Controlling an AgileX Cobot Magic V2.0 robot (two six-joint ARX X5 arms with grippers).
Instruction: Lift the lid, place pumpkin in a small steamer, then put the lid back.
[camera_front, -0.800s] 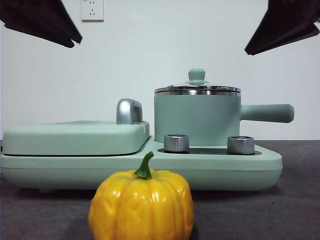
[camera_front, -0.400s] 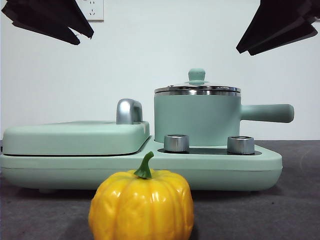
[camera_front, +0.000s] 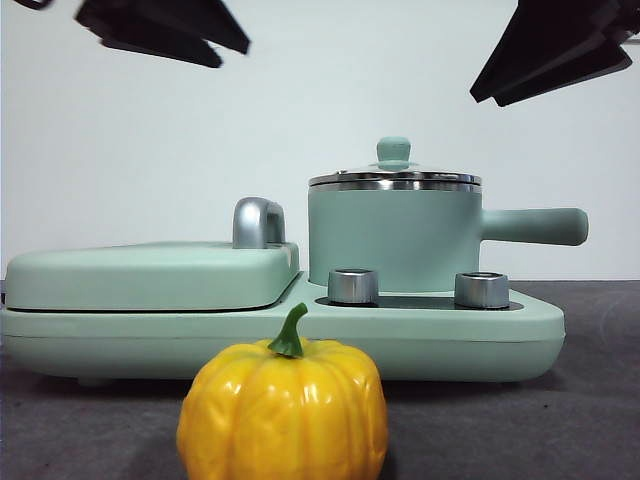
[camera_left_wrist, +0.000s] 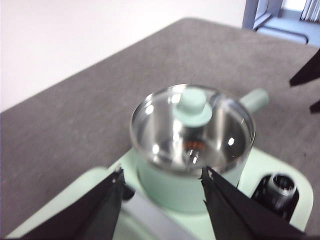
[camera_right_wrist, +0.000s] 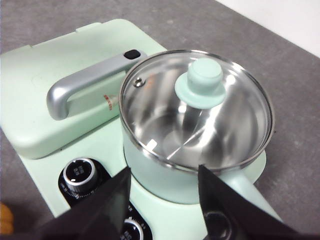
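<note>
The small steamer (camera_front: 395, 240) stands on the right half of a flat mint-green appliance, with its long handle pointing right. The glass lid (camera_front: 394, 180) sits shut on it, its mint knob (camera_front: 393, 152) on top. The pumpkin (camera_front: 283, 410) rests on the grey table in front, close to the camera. My left gripper (camera_front: 165, 30) hangs high at the upper left, open. In its wrist view the lid (camera_left_wrist: 194, 106) lies beyond its spread jaws. My right gripper (camera_front: 550, 55) hangs high at the upper right, open, and looks down on the lid (camera_right_wrist: 205, 82) and steamer (camera_right_wrist: 160, 182).
The appliance base (camera_front: 280, 335) carries a flat rectangular cover (camera_front: 150, 270) with a silver handle (camera_front: 257, 222) on its left half. Two silver knobs (camera_front: 353, 286) face the front. A sliver of the pumpkin (camera_right_wrist: 5, 220) shows in the right wrist view.
My left gripper has moved right along the top of the front view, toward the steamer. The right gripper edged slightly inward. Pumpkin, steamer and lid have not moved.
</note>
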